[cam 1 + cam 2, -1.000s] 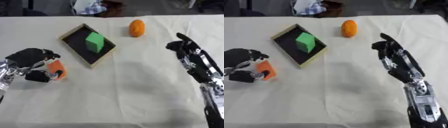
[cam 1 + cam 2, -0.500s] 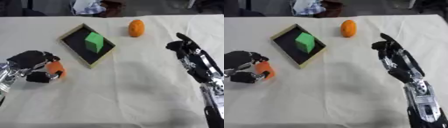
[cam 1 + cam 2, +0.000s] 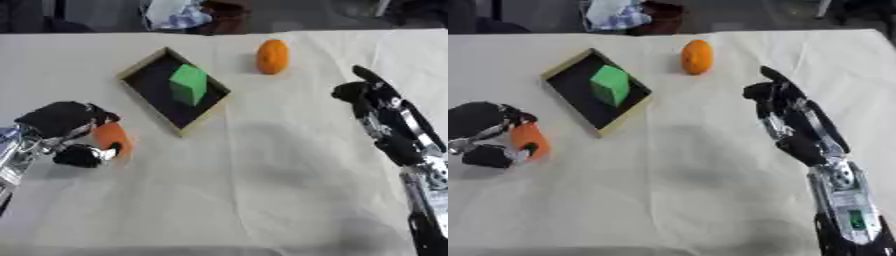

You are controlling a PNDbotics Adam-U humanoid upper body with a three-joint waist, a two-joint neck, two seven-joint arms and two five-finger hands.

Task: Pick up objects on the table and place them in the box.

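Observation:
My left hand (image 3: 63, 125) is at the left edge of the table, its fingers and thumb curled round an orange block. The black box with a tan rim (image 3: 150, 85) lies up and to the right of it, holding a green block (image 3: 188, 83). An orange oval object (image 3: 272, 56) rests on the cloth beyond the box's right side. My right hand (image 3: 387, 117) hovers at the right with straight fingers and holds nothing.
A cream cloth (image 3: 254, 190) covers the table. Beyond the far edge lie a bluish-white bundle (image 3: 175, 12) and a dark reddish thing (image 3: 226, 11).
My left hand has turned the orange object more upright within its fingers. The right arm has stayed still.

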